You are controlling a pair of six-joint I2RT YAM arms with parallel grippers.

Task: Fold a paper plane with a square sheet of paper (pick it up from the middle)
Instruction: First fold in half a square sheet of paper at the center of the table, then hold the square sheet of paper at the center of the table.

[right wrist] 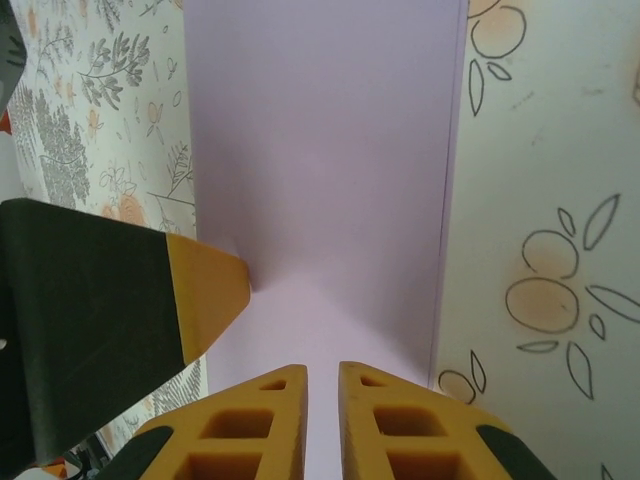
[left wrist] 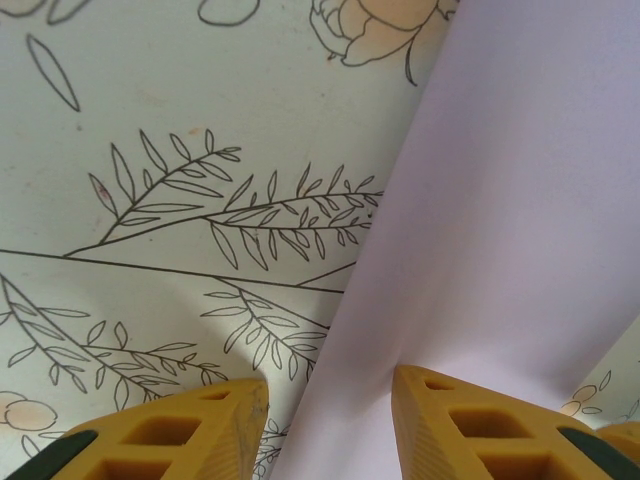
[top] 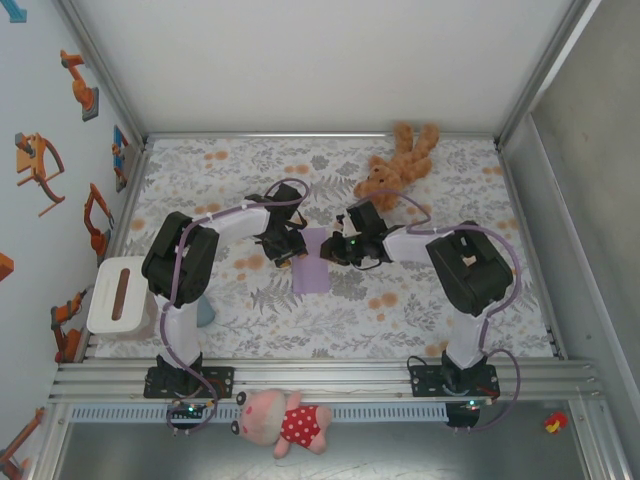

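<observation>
Right gripper (right wrist: 320, 370) sits nearly closed over the square sheet of paper (right wrist: 330, 150) (pinching it? can't tell); press your left gripper (left wrist: 325, 388), open astride the sheet's edge, down flat.

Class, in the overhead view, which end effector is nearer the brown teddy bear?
Right. The right end effector sits at the right edge of the sheet of paper, down-left of the teddy bear; the left end effector is at the sheet's left edge, farther from the bear.
</observation>
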